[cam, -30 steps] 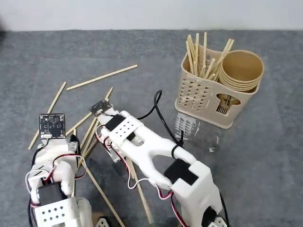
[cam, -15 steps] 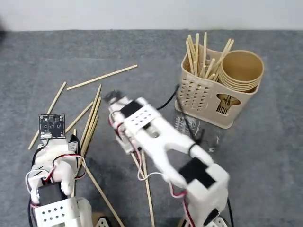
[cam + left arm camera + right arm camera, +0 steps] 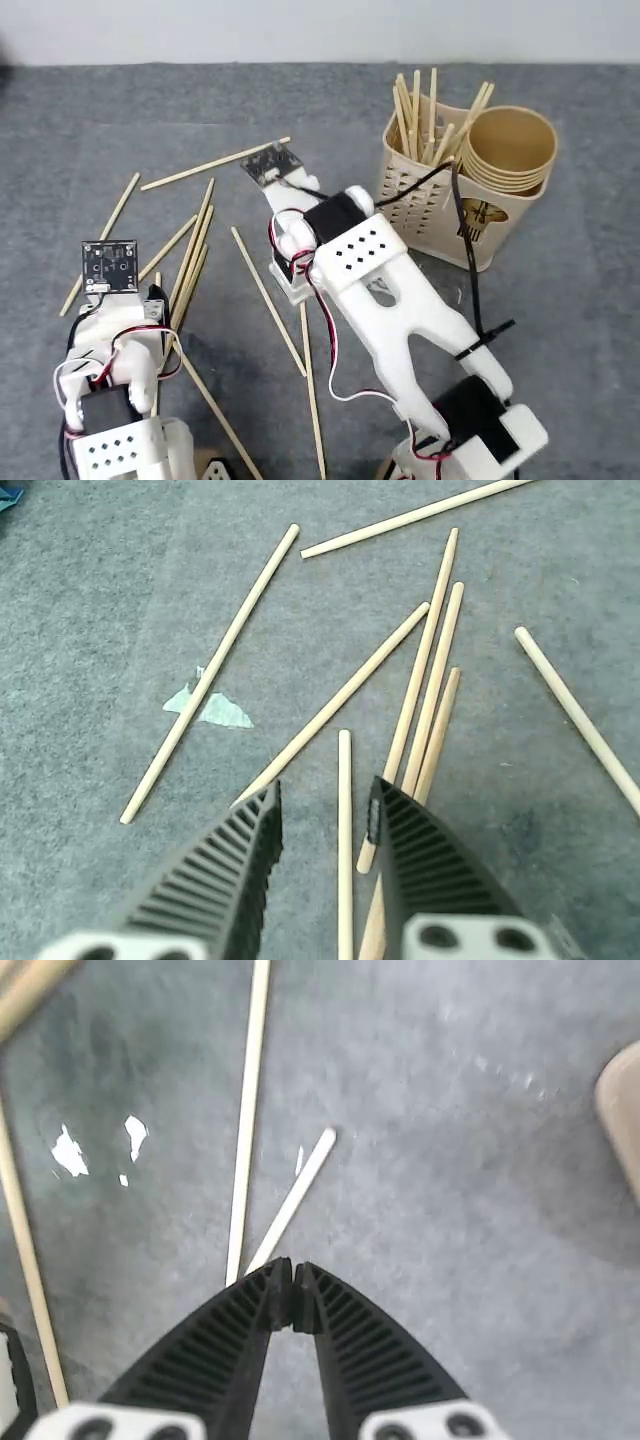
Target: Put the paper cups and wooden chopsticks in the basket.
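Observation:
The beige basket (image 3: 432, 205) stands at the back right, with a stack of paper cups (image 3: 512, 146) and several wooden chopsticks (image 3: 418, 108) upright in it. My right gripper (image 3: 292, 1302) hangs over the middle of the table (image 3: 286, 284), shut and empty. Chopsticks lie on the cloth below. My left gripper (image 3: 322, 805) sits low at the front left (image 3: 155, 305), open, with a chopstick (image 3: 343, 820) on the cloth between its fingers.
Loose chopsticks lie left of centre: a cluster (image 3: 192, 250), one far left (image 3: 103, 240), one at the back (image 3: 215, 163), one near the front (image 3: 312, 400). A green tape scrap (image 3: 207, 706) sticks to the grey cloth. The basket's edge (image 3: 622, 1110) is near the right gripper.
My right arm has swung from the left chopstick cluster toward the back and the basket, and a chopstick now lies slanted under it. The left arm has not moved.

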You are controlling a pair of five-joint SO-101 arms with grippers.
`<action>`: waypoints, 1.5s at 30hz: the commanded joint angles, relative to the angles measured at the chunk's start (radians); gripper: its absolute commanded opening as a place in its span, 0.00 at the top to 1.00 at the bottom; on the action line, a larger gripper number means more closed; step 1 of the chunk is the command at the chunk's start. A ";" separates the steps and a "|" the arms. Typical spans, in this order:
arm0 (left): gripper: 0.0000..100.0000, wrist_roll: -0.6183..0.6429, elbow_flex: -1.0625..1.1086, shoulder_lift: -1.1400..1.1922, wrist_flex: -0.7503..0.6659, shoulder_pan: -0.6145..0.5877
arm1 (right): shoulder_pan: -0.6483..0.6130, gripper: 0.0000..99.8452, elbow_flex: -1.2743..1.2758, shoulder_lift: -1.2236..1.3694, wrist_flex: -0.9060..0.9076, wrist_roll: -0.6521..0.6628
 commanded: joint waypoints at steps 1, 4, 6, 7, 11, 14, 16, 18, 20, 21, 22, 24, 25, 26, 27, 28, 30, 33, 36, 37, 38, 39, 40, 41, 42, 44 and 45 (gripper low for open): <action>0.86 -0.011 -0.008 -0.014 -0.025 -0.006 | -0.041 0.89 0.041 0.070 -0.042 -0.103; 0.86 -0.011 -0.008 -0.014 -0.025 -0.006 | -0.076 0.79 0.048 0.189 -0.070 -0.176; 0.86 -0.011 -0.008 -0.014 -0.025 -0.006 | -0.105 0.74 0.048 0.260 -0.104 -0.203; 0.86 -0.011 -0.008 -0.014 -0.025 -0.006 | -0.119 0.73 0.046 0.294 -0.124 -0.212; 0.86 -0.011 -0.008 -0.014 -0.025 -0.006 | -0.168 0.72 -0.006 0.398 -0.159 -0.247; 0.86 -0.011 -0.008 -0.014 -0.025 -0.006 | -0.177 0.72 -0.068 0.464 -0.157 -0.252; 0.86 -0.011 -0.008 -0.014 -0.025 -0.006 | -0.174 0.73 -0.101 0.515 -0.154 -0.252; 0.86 -0.011 -0.008 -0.014 -0.025 -0.006 | -0.174 0.73 -0.126 0.567 -0.150 -0.252; 0.86 -0.011 -0.008 -0.014 -0.025 -0.006 | -0.174 0.73 -0.141 0.610 -0.150 -0.252; 0.86 -0.011 -0.008 -0.014 -0.025 -0.006 | -0.174 0.74 -0.147 0.621 -0.150 -0.250; 0.86 -0.011 -0.008 -0.014 -0.025 -0.006 | -0.174 0.77 -0.157 0.624 -0.148 -0.247; 0.86 -0.011 -0.008 -0.014 -0.025 -0.006 | -0.174 0.87 -0.166 0.627 -0.157 -0.244; 0.86 -0.011 -0.008 -0.014 -0.025 -0.006 | -0.176 0.93 -0.166 0.627 -0.173 -0.236; 0.86 -0.011 -0.008 -0.014 -0.025 -0.006 | -0.179 0.98 -0.163 0.627 -0.186 -0.216; 0.86 -0.011 -0.008 -0.014 -0.025 -0.006 | -0.179 1.00 -0.161 0.627 -0.191 -0.203; 0.86 -0.011 -0.008 -0.014 -0.025 -0.006 | -0.174 0.98 -0.161 0.627 -0.189 -0.196; 0.86 -0.011 -0.008 -0.014 -0.025 -0.006 | -0.170 0.98 -0.161 0.625 -0.189 -0.187; 0.86 -0.011 -0.008 -0.014 -0.025 -0.006 | -0.150 0.99 -0.163 0.613 -0.188 -0.152; 0.86 -0.011 -0.008 -0.014 -0.025 -0.006 | -0.120 0.99 -0.166 0.564 -0.162 -0.118; 0.86 -0.011 -0.008 -0.014 -0.025 -0.006 | -0.107 0.99 -0.166 0.536 -0.143 -0.109; 0.86 -0.011 -0.008 -0.014 -0.025 -0.006 | -0.094 0.99 -0.166 0.507 -0.130 -0.101; 0.86 -0.011 -0.008 -0.014 -0.025 -0.006 | -0.081 0.99 -0.166 0.472 -0.116 -0.091; 0.86 -0.011 -0.008 -0.014 -0.025 -0.006 | -0.067 0.99 -0.166 0.435 -0.097 -0.080; 0.86 -0.011 -0.008 -0.014 -0.025 -0.006 | -0.053 0.99 -0.166 0.395 -0.082 -0.071; 0.86 -0.011 -0.008 -0.014 -0.025 -0.006 | -0.038 0.99 -0.166 0.358 -0.067 -0.061; 0.86 -0.011 -0.008 -0.014 -0.025 -0.006 | -0.007 0.99 -0.166 0.283 -0.038 -0.041; 0.86 -0.011 -0.008 -0.014 -0.025 -0.006 | 0.008 0.99 -0.166 0.249 -0.024 -0.032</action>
